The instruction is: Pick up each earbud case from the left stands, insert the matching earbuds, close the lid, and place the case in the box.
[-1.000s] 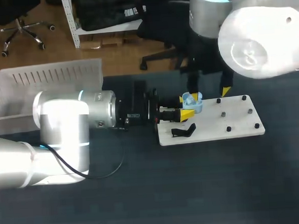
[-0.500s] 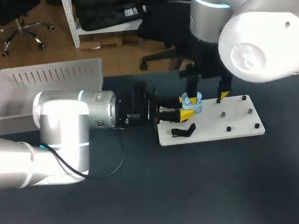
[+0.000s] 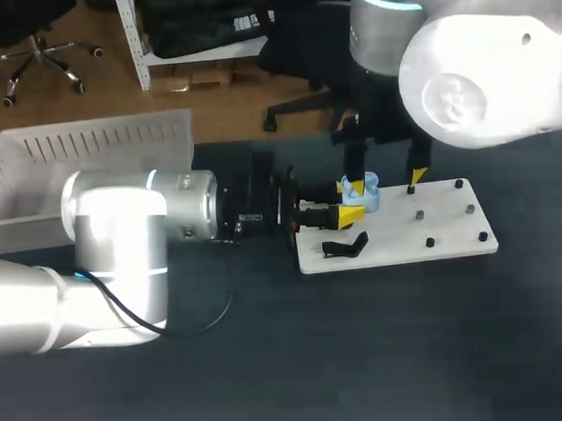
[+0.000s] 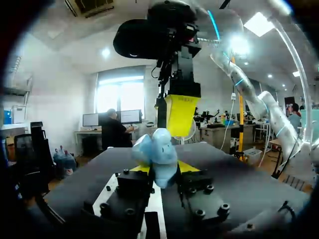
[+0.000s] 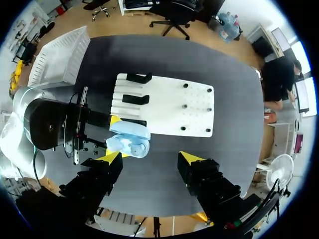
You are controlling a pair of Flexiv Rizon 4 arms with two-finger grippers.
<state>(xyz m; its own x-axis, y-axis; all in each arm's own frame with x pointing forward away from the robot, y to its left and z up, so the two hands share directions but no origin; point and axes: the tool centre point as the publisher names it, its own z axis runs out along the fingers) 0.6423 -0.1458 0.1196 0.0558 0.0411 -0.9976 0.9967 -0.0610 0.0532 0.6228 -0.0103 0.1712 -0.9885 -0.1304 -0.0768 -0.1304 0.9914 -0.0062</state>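
Shifted slightly left, right gripper (image 3: 386,181) hangs wide open above blue case (image 3: 371,197) clamped in left gripper (image 3: 349,200).

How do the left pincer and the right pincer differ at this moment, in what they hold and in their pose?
The left pincer is shut on the blue case; the right pincer is open and holds nothing. The left pincer lies level, along the table; the right pincer points straight down from above. Both have yellow tips, and both are close to the case.
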